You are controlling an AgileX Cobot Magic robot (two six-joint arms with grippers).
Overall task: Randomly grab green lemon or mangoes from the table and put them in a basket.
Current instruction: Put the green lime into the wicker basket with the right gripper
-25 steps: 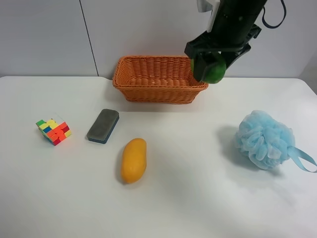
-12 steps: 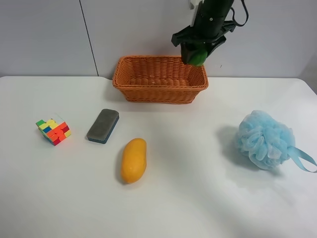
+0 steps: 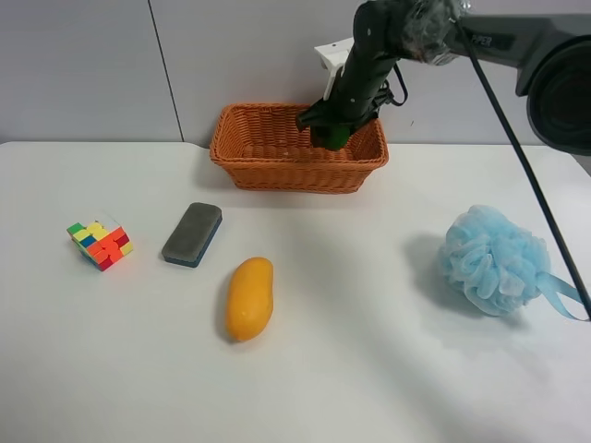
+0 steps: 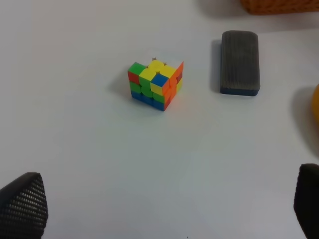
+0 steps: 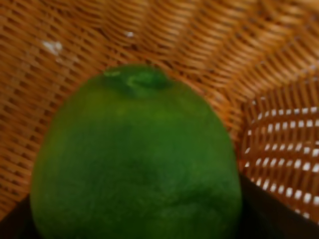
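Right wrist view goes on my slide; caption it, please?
A green lemon fills the frame, woven basket close behind.

Exterior high: I see the whole counter (image 3: 369, 388) from above, facing the wall (image 3: 92, 65). Right wrist: close inside basket (image 5: 75, 50). Left wrist: higher, shares cube (image 4: 155, 84) and grey block (image 4: 240, 62) with exterior.

A pale grey wall (image 3: 83, 65) stands behind the white bench (image 3: 369, 388), split by a thin dark vertical seam (image 3: 163, 74). The light is even and the shadows are soft.

The table (image 3: 388, 388) is brightly, evenly lit; only soft shadows are cast. The green lemon (image 5: 134, 164) is rendered blurred in the right wrist view.
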